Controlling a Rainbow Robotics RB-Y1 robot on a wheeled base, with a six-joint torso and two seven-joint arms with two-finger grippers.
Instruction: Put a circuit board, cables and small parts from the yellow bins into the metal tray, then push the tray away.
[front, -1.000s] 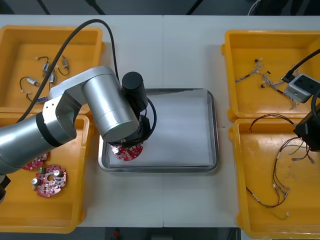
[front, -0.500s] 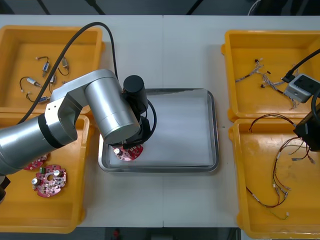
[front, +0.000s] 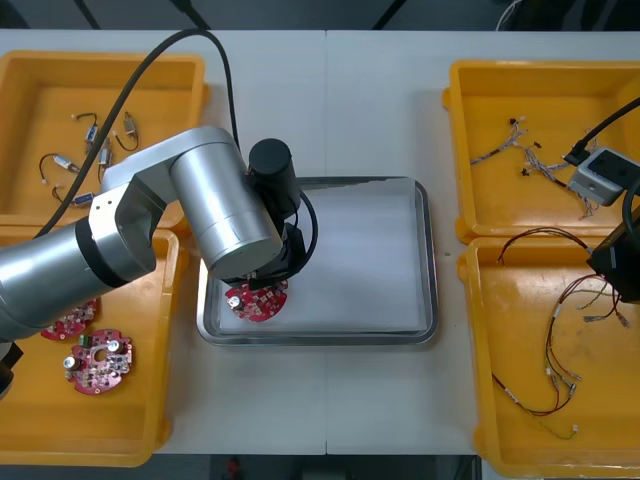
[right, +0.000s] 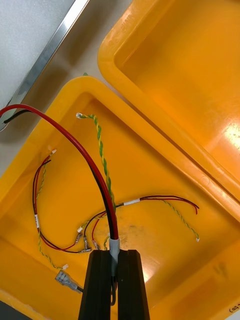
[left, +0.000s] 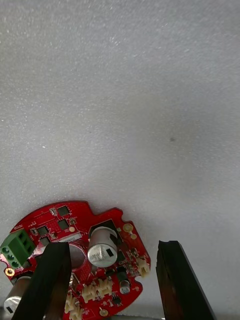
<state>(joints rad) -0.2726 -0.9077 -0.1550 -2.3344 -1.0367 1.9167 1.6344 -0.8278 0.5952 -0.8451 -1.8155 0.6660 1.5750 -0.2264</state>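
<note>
The left tool (left: 114, 282) is held spread over the board (left: 127, 236) in the tray (front: 425, 260), near-left corner; right of the tray, a cable (right: 111, 220) is pinched by the right tool (right: 114, 256).

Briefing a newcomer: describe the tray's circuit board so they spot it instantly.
Find the metal tray between the yellow bins. In its near-left corner, under the open left gripper, lies a round red circuit board. Unlike the other boards, it is outside the bins.
</note>
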